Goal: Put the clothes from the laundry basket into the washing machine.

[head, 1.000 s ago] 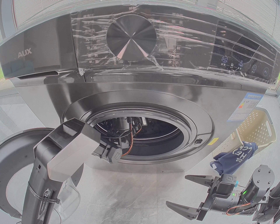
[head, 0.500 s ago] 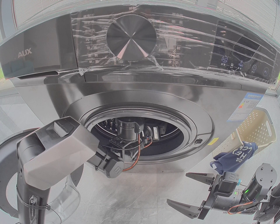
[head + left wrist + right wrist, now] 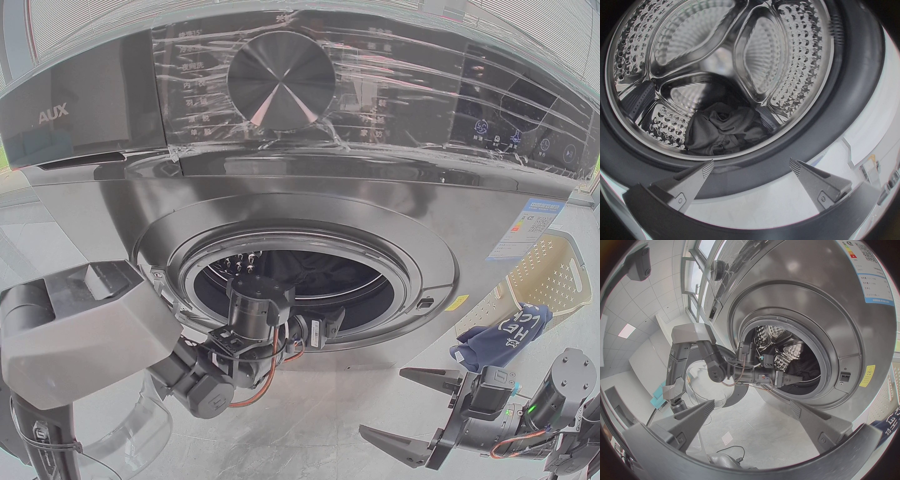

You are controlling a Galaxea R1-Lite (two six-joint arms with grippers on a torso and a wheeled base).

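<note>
The washing machine's [image 3: 300,206] round opening faces me, and a dark grey garment [image 3: 722,131] lies crumpled at the bottom of the steel drum [image 3: 775,62]. My left gripper [image 3: 751,165] hangs open and empty just outside the door seal, at the lower rim of the opening. A navy blue garment [image 3: 500,340] with white print hangs over the edge of the cream laundry basket [image 3: 553,275] to the machine's right. Low over the floor, left of that garment, my right gripper [image 3: 409,409] is open with nothing in it.
The machine's round glass door [image 3: 134,431] stands swung open on the left, behind my left arm. Grey tiled floor [image 3: 325,412] stretches between the machine and my right gripper. A blue-edged label [image 3: 531,228] is stuck on the machine's front.
My left arm has drawn back out of the drum, down and toward me, with its gripper open and empty. The right gripper has barely shifted.
</note>
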